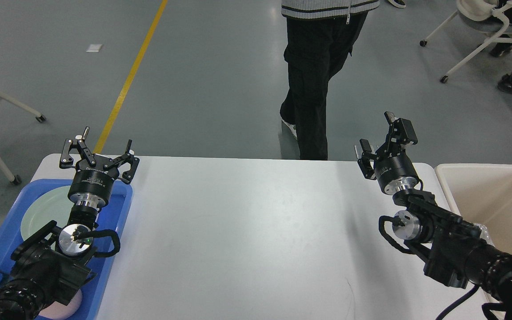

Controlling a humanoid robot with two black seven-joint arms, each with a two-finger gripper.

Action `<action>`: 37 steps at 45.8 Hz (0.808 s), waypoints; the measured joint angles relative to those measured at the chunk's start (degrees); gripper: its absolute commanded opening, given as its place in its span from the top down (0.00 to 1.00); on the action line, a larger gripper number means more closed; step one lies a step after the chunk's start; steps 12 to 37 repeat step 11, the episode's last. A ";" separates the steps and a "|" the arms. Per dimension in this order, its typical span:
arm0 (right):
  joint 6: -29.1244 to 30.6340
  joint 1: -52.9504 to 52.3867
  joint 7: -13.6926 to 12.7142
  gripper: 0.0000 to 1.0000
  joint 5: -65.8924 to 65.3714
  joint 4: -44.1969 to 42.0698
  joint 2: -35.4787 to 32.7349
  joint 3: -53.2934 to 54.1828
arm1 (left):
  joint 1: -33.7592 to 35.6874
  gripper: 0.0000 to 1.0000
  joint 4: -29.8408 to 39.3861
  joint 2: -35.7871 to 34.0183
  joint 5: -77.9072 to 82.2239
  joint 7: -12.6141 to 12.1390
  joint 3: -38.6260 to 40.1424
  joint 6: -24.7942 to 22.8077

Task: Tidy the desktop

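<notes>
The desktop (247,231) is a wide matte white tabletop with rounded corners, and its surface is bare. My left gripper (98,153) is open and empty, held above the far end of the blue tray (120,209) at the table's left edge. My right gripper (382,138) is open and empty, held above the table's far right corner, next to the cream bin (496,195).
The blue tray holds a pale green plate (42,213) and a pinkish dish (67,309) near the front. A person (318,80) stands just beyond the table's far edge. Chairs (478,26) stand at the far right and left.
</notes>
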State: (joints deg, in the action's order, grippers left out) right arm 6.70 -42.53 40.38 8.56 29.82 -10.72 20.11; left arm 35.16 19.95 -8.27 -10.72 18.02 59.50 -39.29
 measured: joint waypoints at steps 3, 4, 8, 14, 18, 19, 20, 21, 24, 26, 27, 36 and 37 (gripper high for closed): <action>1.58 0.56 0.57 0.00 2.10 0.01 0.53 1.48 | 0.00 0.03 0.00 0.00 0.00 0.00 0.00 0.00; 1.92 0.65 0.64 0.00 2.80 0.01 0.63 1.91 | 0.00 0.03 0.00 0.00 0.00 0.00 0.00 0.00; 2.62 0.81 0.73 0.00 5.20 0.01 0.79 3.18 | 0.00 0.03 0.00 0.00 0.00 0.00 0.00 0.00; 2.65 0.81 0.73 0.00 6.03 0.01 0.79 3.51 | 0.00 0.03 0.00 0.00 0.00 0.00 0.00 0.00; 2.65 0.81 0.73 0.00 6.03 0.01 0.79 3.51 | 0.00 0.03 0.00 0.00 0.00 0.00 0.00 0.00; 2.65 0.81 0.73 0.00 6.03 0.01 0.79 3.51 | 0.00 0.03 0.00 0.00 0.00 0.00 0.00 0.00; 2.65 0.81 0.73 0.00 6.03 0.01 0.79 3.51 | 0.00 0.03 0.00 0.00 0.00 0.00 0.00 0.00; 2.65 0.81 0.73 0.00 6.03 0.01 0.79 3.51 | 0.00 0.03 0.00 0.00 0.00 0.00 0.00 0.00; 2.65 0.81 0.73 0.00 6.03 0.01 0.79 3.51 | 0.00 0.03 0.00 0.00 0.00 0.00 0.00 0.00; 2.65 0.81 0.73 0.00 6.03 0.01 0.79 3.51 | 0.00 0.03 0.00 0.00 0.00 0.00 0.00 0.00; 2.65 0.81 0.73 0.00 6.03 0.01 0.79 3.51 | 0.00 0.03 0.00 0.00 0.00 0.00 0.00 0.00; 2.65 0.81 0.73 0.00 6.03 0.01 0.79 3.51 | 0.00 0.03 0.00 0.00 0.00 0.00 0.00 0.00; 2.65 0.81 0.73 0.00 6.03 0.01 0.79 3.51 | 0.00 0.03 0.00 0.00 0.00 0.00 0.00 0.00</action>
